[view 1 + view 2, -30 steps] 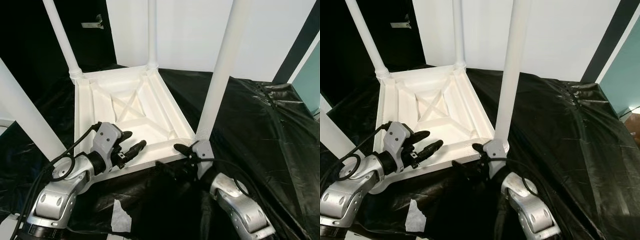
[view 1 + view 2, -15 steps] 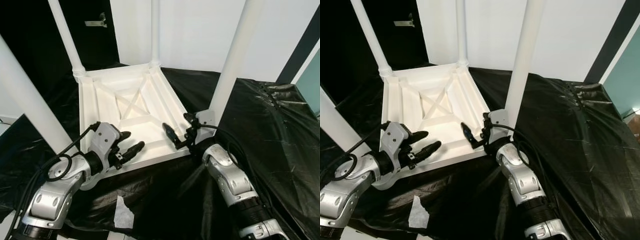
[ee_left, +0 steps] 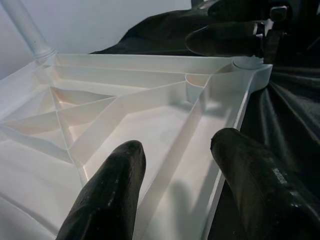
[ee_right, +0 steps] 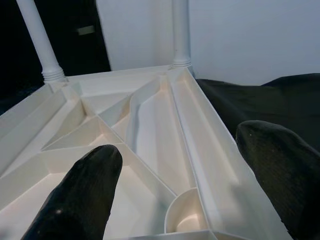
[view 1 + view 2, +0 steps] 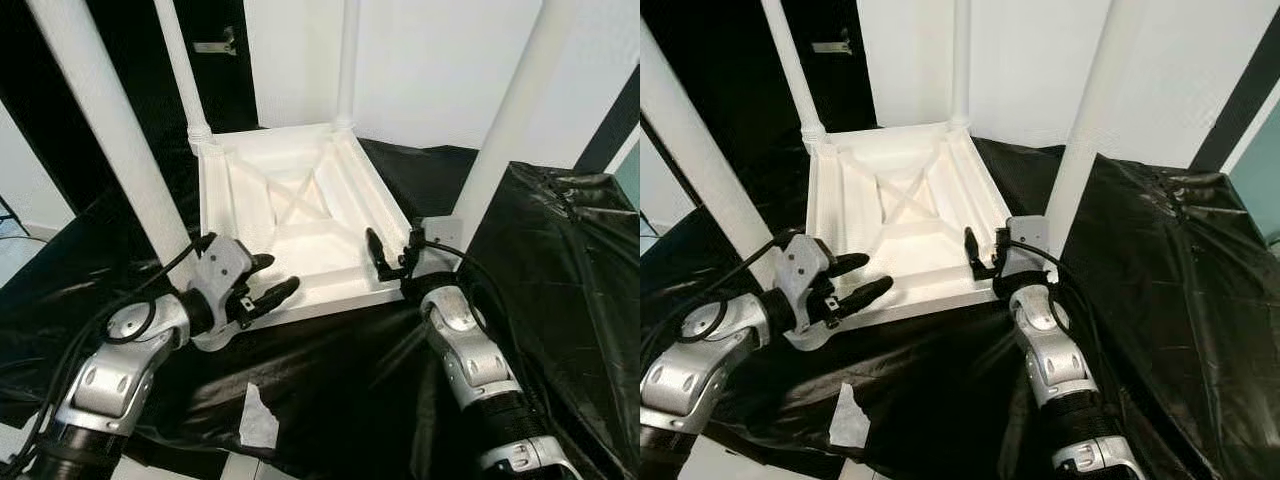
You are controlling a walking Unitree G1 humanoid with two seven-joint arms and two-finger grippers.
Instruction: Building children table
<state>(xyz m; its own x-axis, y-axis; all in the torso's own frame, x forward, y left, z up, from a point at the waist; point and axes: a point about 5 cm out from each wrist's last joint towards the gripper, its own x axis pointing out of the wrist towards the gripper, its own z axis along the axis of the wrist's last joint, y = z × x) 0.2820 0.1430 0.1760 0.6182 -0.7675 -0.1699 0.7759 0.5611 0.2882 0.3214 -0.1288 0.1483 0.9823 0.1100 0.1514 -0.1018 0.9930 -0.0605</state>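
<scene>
Inverted white plastic children's table (image 5: 300,215) resting top-down on a black plastic sheet (image 5: 560,300) that covers the work surface, presumably to protect it during assembly. The ribbed underside faces up, with diagonal stiffening ribs (image 5: 295,200) crossing at the centre. All four white legs (image 5: 105,130) stand upright from the corner sockets, so the assembly appears largely complete; whether each leg is fully seated cannot be told.

The left gripper (image 5: 262,285) reaches in over the near rim (image 5: 320,300) of the tabletop close to the near-left leg, its two black fingers (image 3: 107,195) spread apart and grasping nothing; in the left wrist view they straddle the rim wall, one finger inside and one outside. The right gripper (image 5: 392,258) is placed at the near-right corner beside the leg (image 5: 500,130) there, its fingers (image 4: 75,195) likewise parted and empty, spread to either side of the curved corner socket (image 4: 187,217) in the right wrist view.

Both grippers positioned at opposite ends of the same near edge suggests a two-handed hold is being prepared, either to steady the frame or to lift and turn it upright. The thin rim gives a narrow purchase, so the tabletop could slip when tilted. A scrap of white paper or tape (image 5: 256,422) lies on the sheet in the foreground.
</scene>
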